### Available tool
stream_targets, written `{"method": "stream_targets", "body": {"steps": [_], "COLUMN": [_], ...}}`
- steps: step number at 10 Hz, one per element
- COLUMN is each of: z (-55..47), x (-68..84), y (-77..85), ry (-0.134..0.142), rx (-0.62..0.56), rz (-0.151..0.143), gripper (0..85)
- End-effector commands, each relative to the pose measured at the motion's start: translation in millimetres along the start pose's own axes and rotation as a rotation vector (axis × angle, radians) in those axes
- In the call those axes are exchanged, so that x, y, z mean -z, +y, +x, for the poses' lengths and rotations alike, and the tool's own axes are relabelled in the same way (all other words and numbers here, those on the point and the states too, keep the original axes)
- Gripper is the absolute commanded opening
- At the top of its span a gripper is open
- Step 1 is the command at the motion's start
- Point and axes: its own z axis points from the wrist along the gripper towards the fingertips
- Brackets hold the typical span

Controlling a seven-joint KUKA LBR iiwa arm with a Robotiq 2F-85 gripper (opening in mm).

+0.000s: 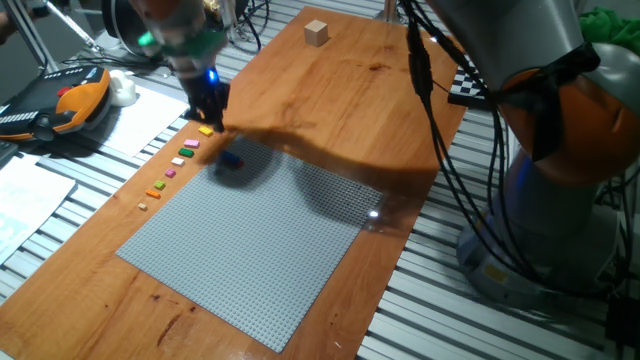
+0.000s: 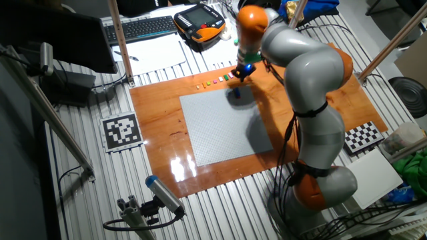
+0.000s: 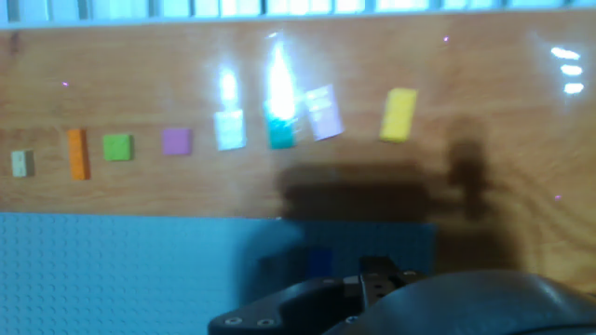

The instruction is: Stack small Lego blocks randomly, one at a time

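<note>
The grey arm (image 2: 307, 87) reaches over the wooden bench (image 1: 350, 90) and the grey studded baseplate (image 1: 250, 250) lying on it. No container is visible (the bricks lie directly on the wood). A tan wooden cube (image 1: 317, 33) stands far off on the bench. The gripper (image 1: 210, 110) hovers above the row's yellow end; its fingers are together. The small Lego blocks (image 3: 223, 135) lie in a row just beside the baseplate edge, the yellow brick (image 3: 399, 114) and orange brick (image 3: 78, 154) among them. A blue brick (image 1: 231, 160) sits on the baseplate.
</note>
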Motion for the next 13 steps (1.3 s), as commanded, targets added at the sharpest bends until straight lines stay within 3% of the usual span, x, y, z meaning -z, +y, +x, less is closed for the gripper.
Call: {"method": "stream_targets", "body": {"steps": [1,2,3,5,7,9,11,13], "z": [-2.6,0.3,11.8,34.0,49.6,50.6,47.2,49.6], "x": [15.1,22.5,30.9,45.6,55.1,55.6,47.8,44.2], "y": [-17.6,-29.4,-38.4,-44.1,-45.7,-44.3,-38.6,-32.4], "ry": [-0.002,-0.007,-0.026,-0.01,-0.017,-0.032,-0.021,-0.018], "rx": [0.022,0.035,0.04,0.042,0.044,0.039,0.027,0.016], "rz": [0.001,-0.011,-0.015,-0.018,-0.02,-0.027,-0.055,-0.051], "gripper": [0.0,0.0,0.0,0.0,0.0,0.0,0.0,0.0]}}
